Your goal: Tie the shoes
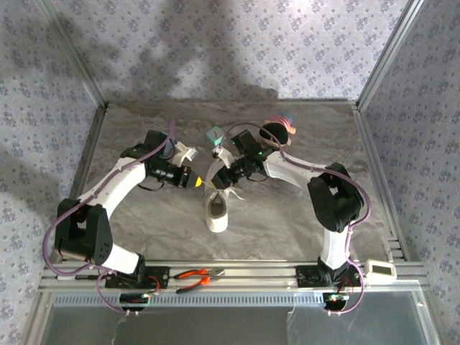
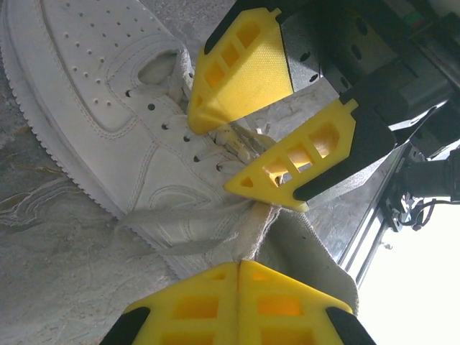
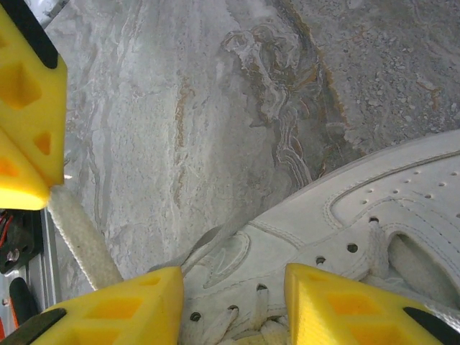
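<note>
White leather sneaker (image 1: 217,214) lies mid-table in the top view, its long axis running 12 to 6 o'clock and its middle under the right gripper. The left gripper (image 1: 194,181) reaches in from 9 o'clock and the right gripper (image 1: 220,177) from 2 o'clock. Both arms are bent inward with elbows out, about equally near.

In the left wrist view, the left gripper's pads are pressed together at 6 o'clock, pinching a lace (image 2: 248,233) that rises toward the eyelets at 12. The right gripper's fingers stand apart at 1 o'clock over the eyelet rows.

In the right wrist view, its own jaws are parted at 6 o'clock, astride the eyelets, and the toe points to 3 o'clock. The held lace slants from the left gripper at 9 o'clock down toward 6. The next move likely turns on that strand lying to the 9 o'clock side of the open jaws.
</note>
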Available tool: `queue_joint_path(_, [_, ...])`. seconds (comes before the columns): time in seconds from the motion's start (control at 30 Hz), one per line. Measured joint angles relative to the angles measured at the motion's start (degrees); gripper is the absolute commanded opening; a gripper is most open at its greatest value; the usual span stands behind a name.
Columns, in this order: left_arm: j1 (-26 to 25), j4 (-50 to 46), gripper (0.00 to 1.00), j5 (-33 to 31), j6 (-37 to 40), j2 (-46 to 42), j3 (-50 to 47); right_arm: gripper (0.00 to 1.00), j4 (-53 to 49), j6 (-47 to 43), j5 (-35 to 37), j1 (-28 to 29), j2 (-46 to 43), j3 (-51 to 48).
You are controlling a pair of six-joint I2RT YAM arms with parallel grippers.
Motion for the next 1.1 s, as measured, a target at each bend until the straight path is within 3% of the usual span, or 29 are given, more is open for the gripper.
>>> queue_joint_path(0.13, [0.2,-1.0,0.00,-1.1,0.8,0.0,0.6,0.33,-0.9,-1.2,-0.2,0.1,0.0,0.3])
queue_joint_path(0.53, [6.8,-6.6,0.00,-3.1,3.6,-4.5,1.2,0.33,-0.9,-1.6,-0.2,-0.3,0.0,-0.1])
queue_joint_path(1.1, [10.4,-7.8,0.00,-7.4,0.9,-13.4,-5.7,0.35,-0.6,-1.6,-0.8,-1.0,-0.1,-0.6])
